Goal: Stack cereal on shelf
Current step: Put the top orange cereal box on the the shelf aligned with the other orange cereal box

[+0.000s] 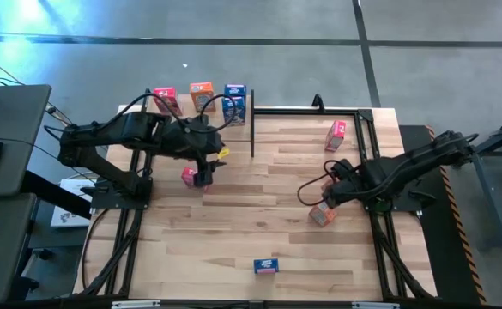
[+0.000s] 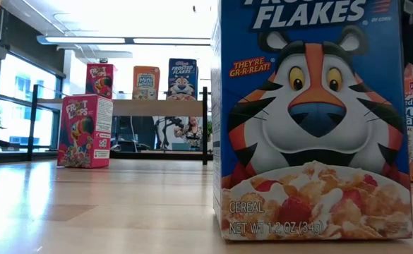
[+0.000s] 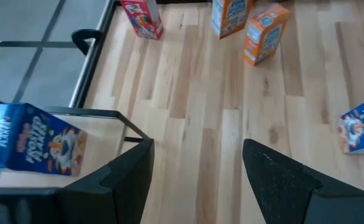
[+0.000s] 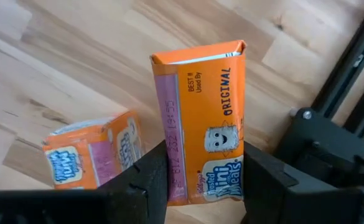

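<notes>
Plank tabletop [image 1: 233, 223] holds scattered cereal boxes; grey floor [image 1: 319, 21] beyond.

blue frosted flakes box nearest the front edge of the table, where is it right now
In the high view the blue box lies alone near the table's front edge, about midway across, well clear of both arms.

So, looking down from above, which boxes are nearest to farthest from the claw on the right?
From the right gripper:
1. Orange box, in its grip.
2. Pink box, toward the far right corner.
3. Blue box, lying near the front edge.
4. Blue box on the shelf, far left.
</notes>
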Motion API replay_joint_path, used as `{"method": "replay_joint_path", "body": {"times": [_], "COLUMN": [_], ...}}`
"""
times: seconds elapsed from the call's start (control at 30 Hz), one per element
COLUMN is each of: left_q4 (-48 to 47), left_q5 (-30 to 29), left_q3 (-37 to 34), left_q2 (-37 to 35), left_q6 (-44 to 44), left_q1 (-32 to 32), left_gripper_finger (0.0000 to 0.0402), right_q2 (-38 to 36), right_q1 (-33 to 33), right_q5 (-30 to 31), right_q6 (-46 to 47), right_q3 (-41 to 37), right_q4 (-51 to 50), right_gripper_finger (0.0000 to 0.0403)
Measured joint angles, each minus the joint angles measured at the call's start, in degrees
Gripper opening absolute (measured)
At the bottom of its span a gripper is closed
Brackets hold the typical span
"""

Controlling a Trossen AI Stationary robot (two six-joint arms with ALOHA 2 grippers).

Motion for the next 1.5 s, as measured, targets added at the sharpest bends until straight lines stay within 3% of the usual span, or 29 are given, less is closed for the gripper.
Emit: {"method": "replay_joint_path", "body": {"times": [0.33,0.67,0.9,1.33,1.5], "left_q4": [0.0,-0.44,0.96,1.34,1.34], "left_q5": [-0.31,2.53,2.53,3.22,7.23], "left_q3": [0.0,0.0,-0.01,-0.02,-0.02], "left_q2": [0.21,0.21,0.36,0.36,0.36], "left_q6": [2.43,6.43,5.89,4.89,4.98], "left_q1": [0.27,3.0,3.35,1.92,1.93], "left_gripper_finger": [0.024,0.0287,0.0293,0.0292,0.0292], "right_q2": [0.0,0.0,0.54,14.33,19.98], "right_q1": [0.0,0.0,-0.93,-7.36,-8.6], "right_q5": [2.32,4.85,5.63,3.34,3.22], "right_q6": [-2.54,-5.36,-9.8,-29.32,-36.21], "right_q3": [5.21,11.68,15.35,31.11,38.93], "right_q4": [-1.83,-3.19,-0.71,-0.85,-3.55], "right_gripper_finger": [0.0151,0.0151,0.0151,0.0151,0.0151]}}
